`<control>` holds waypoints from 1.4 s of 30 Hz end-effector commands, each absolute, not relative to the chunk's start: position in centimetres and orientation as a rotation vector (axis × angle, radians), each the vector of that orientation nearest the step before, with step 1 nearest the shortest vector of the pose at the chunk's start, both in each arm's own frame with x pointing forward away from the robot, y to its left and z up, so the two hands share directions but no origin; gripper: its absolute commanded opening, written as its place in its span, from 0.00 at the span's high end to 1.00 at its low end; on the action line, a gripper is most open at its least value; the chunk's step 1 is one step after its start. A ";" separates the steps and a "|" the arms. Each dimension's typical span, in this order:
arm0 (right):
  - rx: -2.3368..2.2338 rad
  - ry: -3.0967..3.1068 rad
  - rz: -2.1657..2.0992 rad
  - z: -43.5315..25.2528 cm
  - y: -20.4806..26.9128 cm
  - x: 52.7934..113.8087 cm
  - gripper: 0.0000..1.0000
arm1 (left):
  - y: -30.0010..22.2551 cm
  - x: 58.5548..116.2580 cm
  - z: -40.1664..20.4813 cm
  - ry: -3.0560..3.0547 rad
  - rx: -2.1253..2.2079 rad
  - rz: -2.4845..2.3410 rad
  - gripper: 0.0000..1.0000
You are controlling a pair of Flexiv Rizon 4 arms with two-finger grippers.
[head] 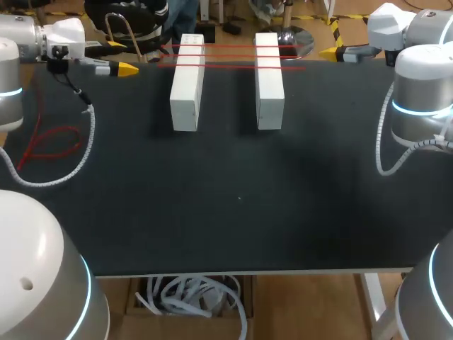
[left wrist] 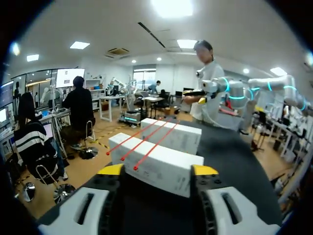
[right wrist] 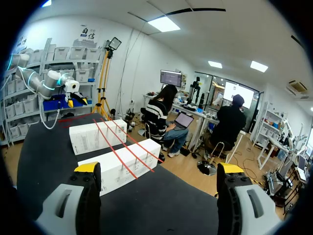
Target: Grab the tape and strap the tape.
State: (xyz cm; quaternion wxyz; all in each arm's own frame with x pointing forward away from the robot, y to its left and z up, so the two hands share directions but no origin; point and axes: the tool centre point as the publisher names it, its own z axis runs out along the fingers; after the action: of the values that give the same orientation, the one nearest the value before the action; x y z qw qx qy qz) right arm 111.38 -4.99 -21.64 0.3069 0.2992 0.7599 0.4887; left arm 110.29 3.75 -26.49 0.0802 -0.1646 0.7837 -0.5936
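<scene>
1. Left gripper [left wrist: 157,170]: jaws wide, nothing between them. I have it above the black table [head: 233,212].
2. Right gripper [right wrist: 158,169]: jaws wide, also empty, facing the left gripper across the table.
3. Tape [head: 233,57]: three thin red strips side by side, lying across the tops of both boxes. The strips run from one gripper's side toward the other. They are well ahead of both sets of jaws and touched by neither.
4. First white box [head: 187,81]: long, lying flat, straight ahead of the left jaws and apart from them.
5. Second white box [head: 269,78]: parallel to the first, on the side nearer the right jaws, ahead of them.
</scene>
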 end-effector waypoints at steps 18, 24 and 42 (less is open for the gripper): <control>0.793 2.014 1.290 -21.6 -5.0 111.4 0.00 | 0.0 113.5 -28.9 2.416 -0.270 -1.965 0.69; 0.793 2.014 1.290 -21.6 -5.0 111.4 0.00 | -0.8 114.1 -29.6 2.421 -0.201 -1.996 0.69; 0.793 2.014 1.290 -21.6 -5.0 111.4 0.00 | -1.2 114.9 -31.4 2.429 -0.148 -2.081 0.70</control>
State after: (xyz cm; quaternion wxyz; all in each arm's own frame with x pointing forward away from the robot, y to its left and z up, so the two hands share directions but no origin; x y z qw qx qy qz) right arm 111.38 -4.99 -21.64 0.3068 0.2992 0.7599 0.4887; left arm 114.19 -1.21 -30.72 0.0037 -0.0741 0.7615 -0.6439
